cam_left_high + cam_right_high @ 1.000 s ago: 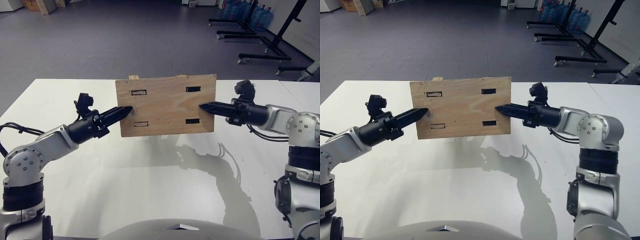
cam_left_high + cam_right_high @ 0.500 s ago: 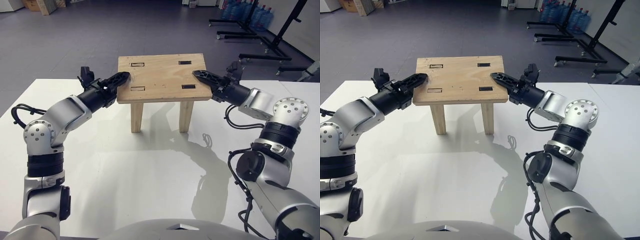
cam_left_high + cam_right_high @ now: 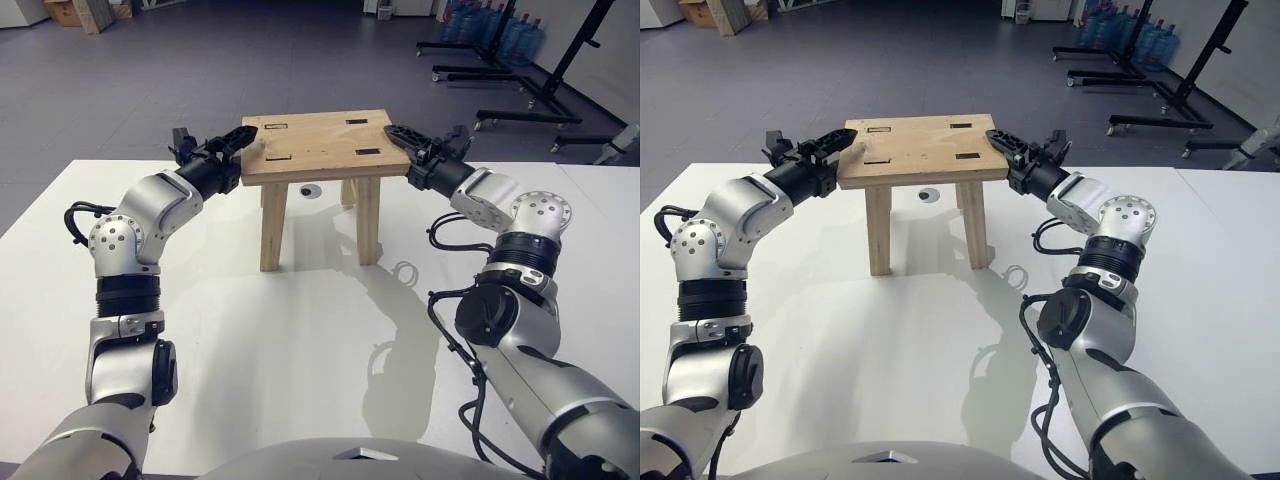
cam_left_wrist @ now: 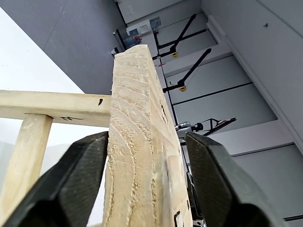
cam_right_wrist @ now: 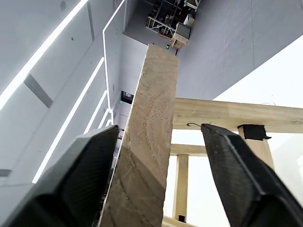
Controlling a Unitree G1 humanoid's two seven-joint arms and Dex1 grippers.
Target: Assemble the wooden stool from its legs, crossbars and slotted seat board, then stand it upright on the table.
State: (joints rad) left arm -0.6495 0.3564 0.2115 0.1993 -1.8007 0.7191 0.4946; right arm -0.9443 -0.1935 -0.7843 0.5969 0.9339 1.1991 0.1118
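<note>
**A:** Your left claw (image 3: 247, 135) is at the 9 o'clock edge of the seat board (image 3: 318, 140), one finger over the top face and one under it. Its fingers (image 4: 71, 184) are apart. The lower one lies against the wood and the upper one stands just off it, so you have no clamp there.

**B:** Your right claw (image 3: 393, 132) does the same at the 3 o'clock edge. Its fingers (image 5: 236, 179) are also spread across the board's thickness. The one on the crossbar (image 5: 222, 116) side is clearly off the wood. The other sits close to the top face, and I cannot tell whether it touches.

**A:** The wooden stool (image 3: 923, 178) stands upright at your 12 o'clock, toward the far side of the table (image 3: 300, 340). Its seat is level, and you can see four slots (image 3: 277, 127) in the top. The front left leg (image 3: 272, 225) and front right leg (image 3: 368, 220) both rest on the white surface. The back legs show partly behind them.

**B:** A small dark round object (image 3: 312, 190) lies on the table just beyond the stool, visible between the front legs. The thin looped shadow of your right arm's cable falls near the front right leg, at about the stool's 4 o'clock. Past the table, at your 1 to 2 o'clock, black wheeled stands (image 3: 520, 85) sit on the grey floor, with blue water bottles (image 3: 495, 25) behind them.
</note>
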